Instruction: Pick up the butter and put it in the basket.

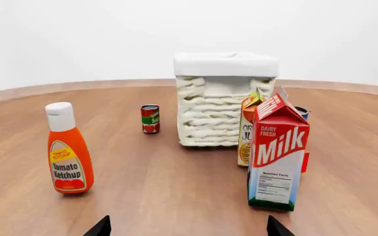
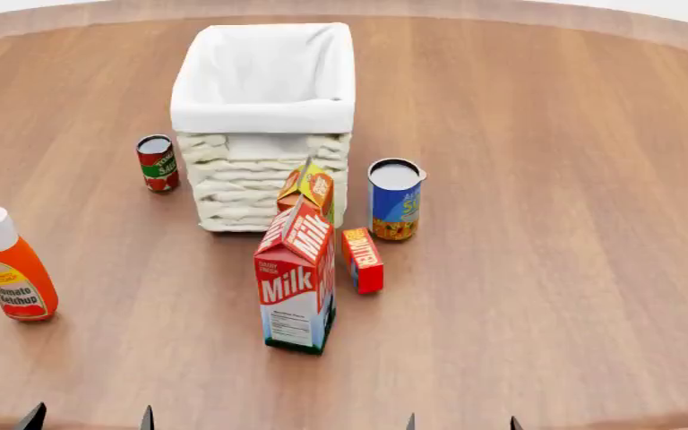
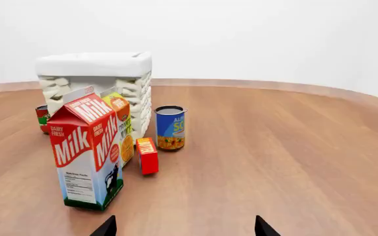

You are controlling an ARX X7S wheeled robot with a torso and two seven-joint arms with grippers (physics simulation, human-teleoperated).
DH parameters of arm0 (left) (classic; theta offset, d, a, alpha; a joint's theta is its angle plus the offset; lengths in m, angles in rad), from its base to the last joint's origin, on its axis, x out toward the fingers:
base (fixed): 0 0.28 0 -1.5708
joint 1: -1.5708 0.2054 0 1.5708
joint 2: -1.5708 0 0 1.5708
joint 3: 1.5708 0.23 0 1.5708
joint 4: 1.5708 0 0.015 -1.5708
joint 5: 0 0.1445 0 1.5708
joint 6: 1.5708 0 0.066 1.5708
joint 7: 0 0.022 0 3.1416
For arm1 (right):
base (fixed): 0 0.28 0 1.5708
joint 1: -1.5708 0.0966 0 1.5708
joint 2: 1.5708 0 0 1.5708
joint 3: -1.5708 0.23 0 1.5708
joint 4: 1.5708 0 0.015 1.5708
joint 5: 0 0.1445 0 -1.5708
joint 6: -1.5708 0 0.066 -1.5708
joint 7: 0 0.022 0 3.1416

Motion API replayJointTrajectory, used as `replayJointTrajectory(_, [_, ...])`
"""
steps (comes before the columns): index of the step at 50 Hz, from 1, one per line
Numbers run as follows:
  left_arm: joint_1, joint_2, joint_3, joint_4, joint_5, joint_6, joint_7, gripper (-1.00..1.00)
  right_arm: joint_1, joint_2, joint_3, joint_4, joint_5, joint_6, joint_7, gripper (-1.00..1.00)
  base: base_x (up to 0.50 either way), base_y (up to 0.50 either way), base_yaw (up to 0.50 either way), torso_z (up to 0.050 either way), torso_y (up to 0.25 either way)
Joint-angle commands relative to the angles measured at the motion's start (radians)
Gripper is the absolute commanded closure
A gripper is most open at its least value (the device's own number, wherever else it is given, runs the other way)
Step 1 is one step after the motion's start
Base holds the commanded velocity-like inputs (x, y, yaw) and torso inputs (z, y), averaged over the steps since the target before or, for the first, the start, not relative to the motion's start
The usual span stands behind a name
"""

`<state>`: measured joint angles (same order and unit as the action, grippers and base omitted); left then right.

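The butter (image 2: pixel 362 260) is a small slim red box with an orange end, standing on the table just right of the milk carton (image 2: pixel 296 279). It also shows in the right wrist view (image 3: pixel 147 155). In the left wrist view only a red sliver (image 1: pixel 305 162) peeks out behind the milk. The white wicker basket (image 2: pixel 262 193) stands behind it, with its cloth liner folded over the rim; it also shows in both wrist views (image 1: pixel 225 105) (image 3: pixel 97 73). My left gripper (image 2: pixel 87 419) and right gripper (image 2: pixel 460 423) are open and empty at the near table edge, well short of the butter.
An orange juice carton (image 2: pixel 309 190) stands between the milk and the basket. A blue soup can (image 2: pixel 394 200) is right of it. A small red can (image 2: pixel 158 163) sits left of the basket. A ketchup bottle (image 2: pixel 14 267) stands at the far left.
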<state>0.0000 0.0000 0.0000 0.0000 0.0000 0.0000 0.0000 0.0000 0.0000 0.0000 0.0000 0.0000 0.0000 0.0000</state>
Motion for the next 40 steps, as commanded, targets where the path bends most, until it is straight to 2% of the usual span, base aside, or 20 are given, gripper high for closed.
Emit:
replayJointTrajectory(1, [-0.002,-0.017,0.021,-0.007,-0.018,0.006,-0.02,-1.0,0.0,0.018,-0.024,0.0,0.018,0.0,0.024,-1.0,0.0,0.0,0.0,0.0,0.0])
replayJointTrajectory(7, [-0.003,-0.037,0.043,-0.008,-0.029,0.006,-0.05,-1.0,-0.002,0.038,-0.047,-0.009,0.033,0.003,0.048,-1.0,0.0,0.0,0.0,0.0,0.0])
replayJointTrajectory(10, [0.006,-0.06,0.083,-0.037,0.045,0.085,-0.076,-1.0,-0.004,0.046,-0.055,-0.016,0.031,0.016,0.062,-1.0,0.0,0.0,0.0,0.0,0.0])
replayJointTrajectory(11, [0.015,-0.054,0.071,-0.033,-0.015,0.128,-0.055,-1.0,-0.001,0.049,-0.06,-0.019,0.029,0.027,0.065,-1.0,0.0,0.0,0.0,0.0,0.0])
replayJointTrajectory(12, [0.015,-0.058,0.075,-0.01,-0.014,0.065,-0.056,-1.0,-0.004,0.052,-0.065,-0.019,0.023,0.006,0.069,-1.0,0.0,0.0,0.0,0.0,0.0])
replayJointTrajectory(13, [0.013,-0.06,0.079,-0.01,-0.008,0.052,-0.063,-1.0,-0.008,0.055,-0.067,-0.024,0.008,-0.016,0.083,-1.0,0.0,0.0,0.0,0.0,0.0])
replayJointTrajectory(15, [0.013,-0.062,0.078,-0.008,-0.021,0.057,-0.063,-1.0,-0.004,0.064,-0.081,-0.043,0.018,0.042,0.066,-1.0,0.0,0.0,0.0,0.0,0.0])
replayJointTrajectory(40, [-0.007,-0.085,0.092,0.007,-0.08,0.013,-0.11,-1.0,0.012,0.093,-0.124,-0.036,0.043,0.079,0.093,-1.0,0.0,0.0,0.5,0.0,0.0])
